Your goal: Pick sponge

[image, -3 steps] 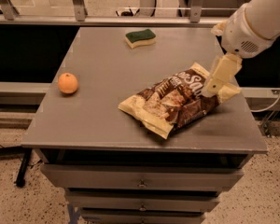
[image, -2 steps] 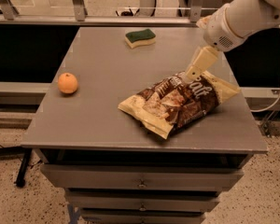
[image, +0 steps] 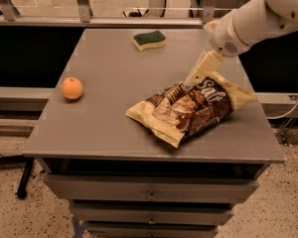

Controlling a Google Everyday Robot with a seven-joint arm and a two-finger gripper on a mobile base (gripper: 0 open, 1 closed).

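Note:
The sponge (image: 149,39), dark green on top over pale yellow foam, lies flat near the far edge of the grey table (image: 114,113), a little left of its middle. My gripper (image: 192,79) hangs from the white arm that reaches in from the upper right. It hovers just above the middle of the snack bag, well to the right of the sponge and nearer the camera. It holds nothing that I can see.
A brown-and-cream snack bag (image: 188,108) lies on the right half of the table. An orange (image: 72,88) sits near the left edge. Drawers (image: 149,195) run below the table front. A metal rail (image: 114,21) runs behind the table.
My arm has swung left and toward the back of the table. The gripper went from the right end of the bag to above its middle, closer to the sponge.

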